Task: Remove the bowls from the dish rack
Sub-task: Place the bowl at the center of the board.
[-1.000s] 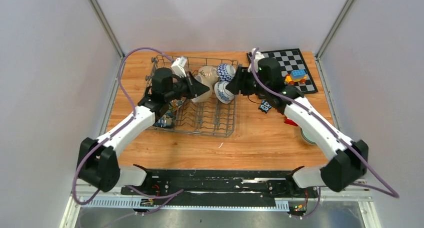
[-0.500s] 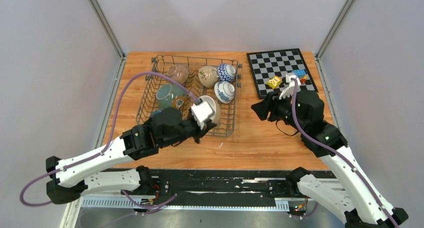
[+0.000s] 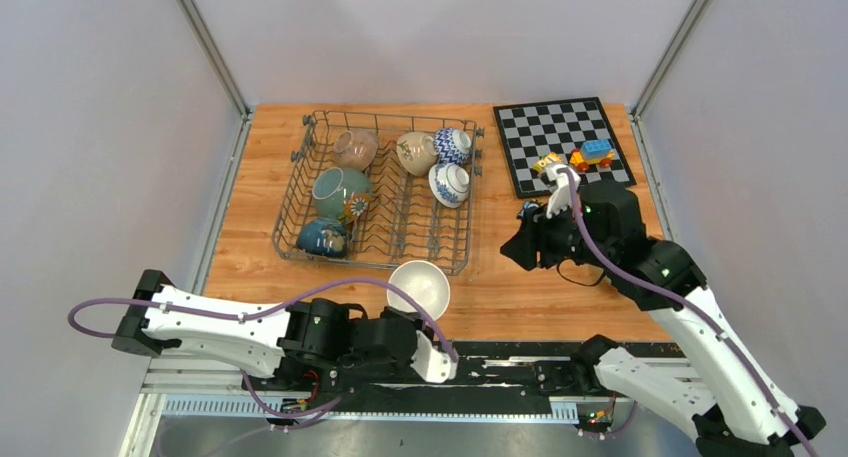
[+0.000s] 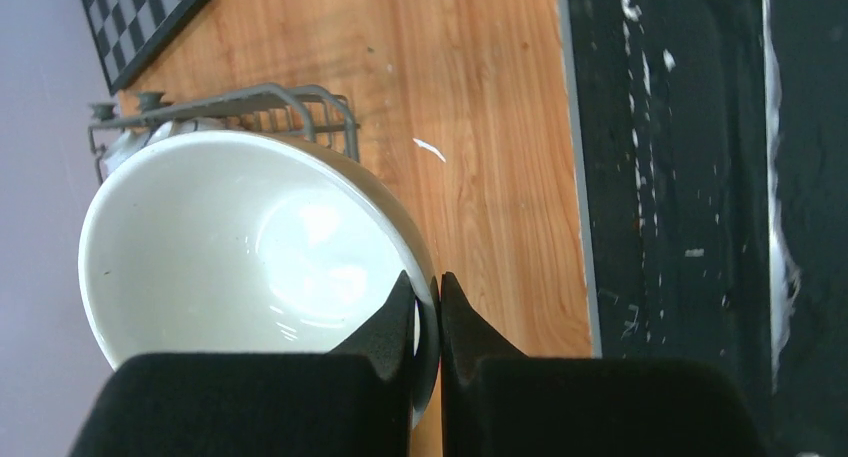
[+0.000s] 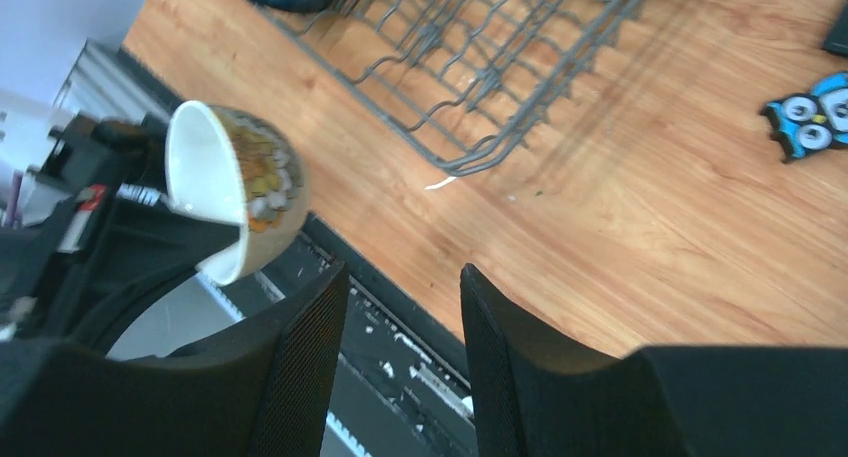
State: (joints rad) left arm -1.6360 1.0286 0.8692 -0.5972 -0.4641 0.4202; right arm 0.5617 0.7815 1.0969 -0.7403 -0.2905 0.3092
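Wooden table holds the dish rack; left claw pinches a white bowl, right claw parted.

bare counter strip down the middle, dish rack blocks upper left, white bowl lower middle, right arm fills the right
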